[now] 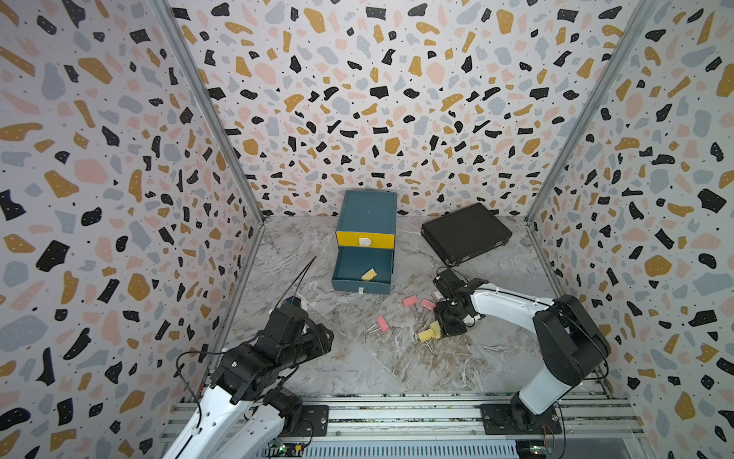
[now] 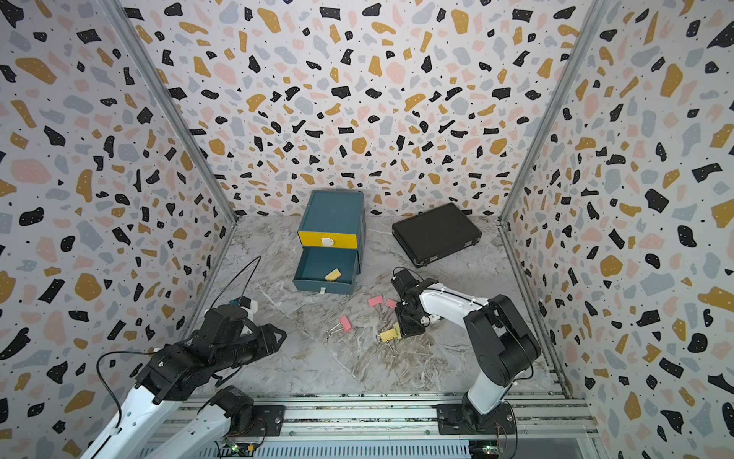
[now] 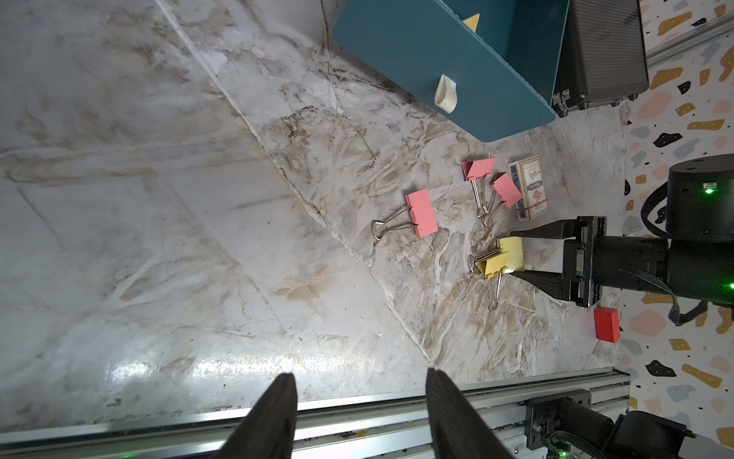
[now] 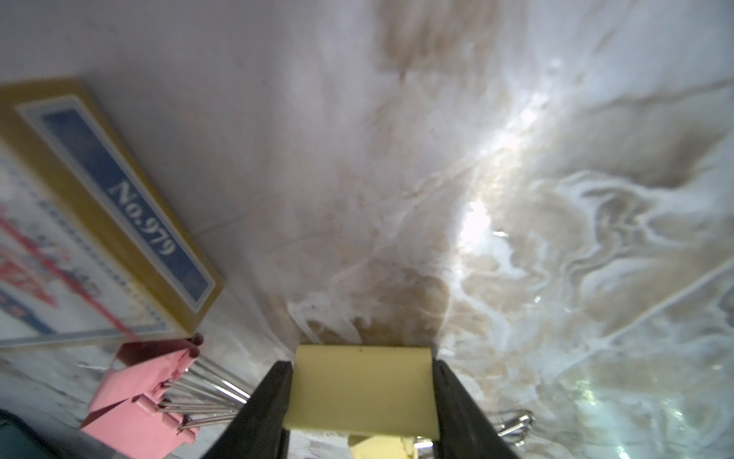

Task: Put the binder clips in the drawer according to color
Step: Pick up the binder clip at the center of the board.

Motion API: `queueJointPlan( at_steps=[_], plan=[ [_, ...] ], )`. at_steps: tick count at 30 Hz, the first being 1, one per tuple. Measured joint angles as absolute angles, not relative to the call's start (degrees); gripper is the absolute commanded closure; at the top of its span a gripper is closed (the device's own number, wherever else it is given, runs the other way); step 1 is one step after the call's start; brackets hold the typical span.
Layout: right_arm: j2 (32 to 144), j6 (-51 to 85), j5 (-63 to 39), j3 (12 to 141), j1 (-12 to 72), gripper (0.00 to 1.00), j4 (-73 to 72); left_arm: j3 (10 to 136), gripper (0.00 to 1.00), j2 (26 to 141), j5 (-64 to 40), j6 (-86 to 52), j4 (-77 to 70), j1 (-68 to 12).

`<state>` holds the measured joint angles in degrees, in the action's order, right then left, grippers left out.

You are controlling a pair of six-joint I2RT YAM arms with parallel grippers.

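The drawer (image 1: pixel 366 212), a teal chest with a yellow top front, stands at the back. Its middle tray (image 1: pixel 359 285) is pulled out and holds one pale yellow binder clip (image 1: pixel 369 274). Three pink binder clips (image 3: pixel 423 212) (image 3: pixel 480 167) (image 3: pixel 506 190) lie on the marble. My right gripper (image 4: pixel 362 367) is low on the table, its fingers pressed on both sides of a yellow binder clip (image 3: pixel 512 252). A second yellow clip (image 3: pixel 492 264) lies against it. My left gripper (image 3: pixel 359 389) hovers open and empty near the front rail.
A printed card box (image 3: pixel 530 186) lies beside the pink clips, close to my right gripper. A red block (image 3: pixel 607 324) sits by the right wall. A flat black case (image 1: pixel 466 232) lies at the back right. Patterned walls enclose three sides.
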<state>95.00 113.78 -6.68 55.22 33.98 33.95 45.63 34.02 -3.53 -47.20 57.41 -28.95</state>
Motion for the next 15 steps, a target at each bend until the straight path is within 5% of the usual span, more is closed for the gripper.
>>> queueJointPlan(
  at_steps=[15],
  plan=[
    [91.66, 103.55, 6.00, 61.30, 33.76, 0.75, 43.92, 45.63, 0.44, 34.02, -3.55, -47.22, 57.41, -28.95]
  ],
)
